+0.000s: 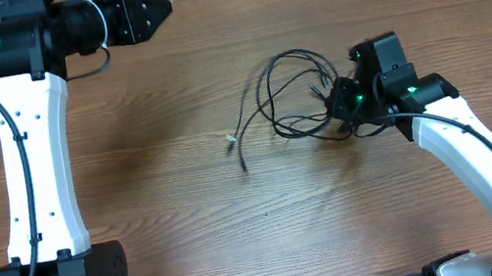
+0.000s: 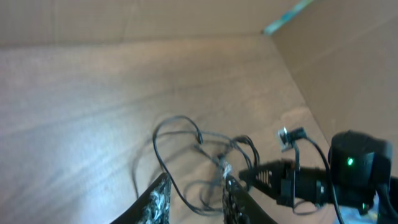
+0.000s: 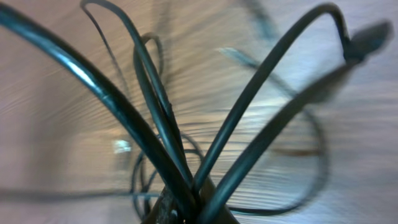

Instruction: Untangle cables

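Observation:
The cables (image 1: 304, 129) hang as a loose black tangle over the wooden table right of centre. One strand trails left to a silver-tipped plug (image 1: 231, 140). My right gripper (image 1: 335, 104) is at the tangle's right side, shut on several strands. In the right wrist view these cables (image 3: 155, 124) fan up and out from the closed right gripper (image 3: 186, 211). My left gripper (image 1: 161, 8) hangs far off at the top left, pointing right. Its jaws stand apart with nothing between them in the left wrist view, where the left gripper (image 2: 196, 199) frames the cables (image 2: 214, 152) from a distance.
The left arm's white link (image 1: 34, 172) runs down the table's left side. The right arm (image 1: 465, 143) comes in from the lower right. Cardboard walls (image 2: 348, 56) border the table's far side and corner.

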`<control>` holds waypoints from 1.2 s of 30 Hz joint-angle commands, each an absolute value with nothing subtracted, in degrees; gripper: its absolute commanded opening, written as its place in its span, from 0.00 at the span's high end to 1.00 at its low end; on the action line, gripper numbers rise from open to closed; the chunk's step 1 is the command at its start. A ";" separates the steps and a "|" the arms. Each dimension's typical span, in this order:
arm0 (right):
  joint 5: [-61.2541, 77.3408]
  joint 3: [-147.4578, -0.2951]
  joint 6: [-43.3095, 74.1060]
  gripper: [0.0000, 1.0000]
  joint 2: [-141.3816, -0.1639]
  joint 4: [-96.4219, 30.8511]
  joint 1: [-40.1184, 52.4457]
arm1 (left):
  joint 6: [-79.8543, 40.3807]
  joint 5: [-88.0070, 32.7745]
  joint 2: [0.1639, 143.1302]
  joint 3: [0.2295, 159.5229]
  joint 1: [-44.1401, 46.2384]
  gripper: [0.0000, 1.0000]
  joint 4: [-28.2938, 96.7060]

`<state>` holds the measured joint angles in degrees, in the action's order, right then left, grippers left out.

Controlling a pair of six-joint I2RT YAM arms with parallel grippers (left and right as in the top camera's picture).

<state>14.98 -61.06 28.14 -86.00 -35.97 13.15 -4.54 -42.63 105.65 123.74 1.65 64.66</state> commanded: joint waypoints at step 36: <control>13.87 -61.17 30.65 0.96 -85.86 -35.44 11.16 | -2.37 -0.71 116.53 126.19 15.68 0.96 80.51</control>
